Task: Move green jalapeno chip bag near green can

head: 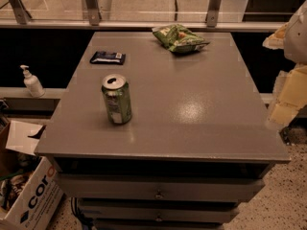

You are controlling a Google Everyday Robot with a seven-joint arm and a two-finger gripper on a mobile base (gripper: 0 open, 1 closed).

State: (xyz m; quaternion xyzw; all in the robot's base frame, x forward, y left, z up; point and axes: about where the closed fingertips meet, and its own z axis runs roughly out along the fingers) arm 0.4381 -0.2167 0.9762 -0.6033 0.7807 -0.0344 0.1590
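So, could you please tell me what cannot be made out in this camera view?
Gripper, at the right edge beside the table: blurred and cut off by the frame.
Green can label: print too small.
Green jalapeno chip bag, far end: lettering too small.
Dark blue packet: wording unreadable.
Cardboard box, lower left: cut off by the frame edge.

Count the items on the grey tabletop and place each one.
3: the green can front left; the dark blue packet behind it, back left; the green jalapeno chip bag back centre-right. The gripper hangs beyond the table on the right. None seem hidden.
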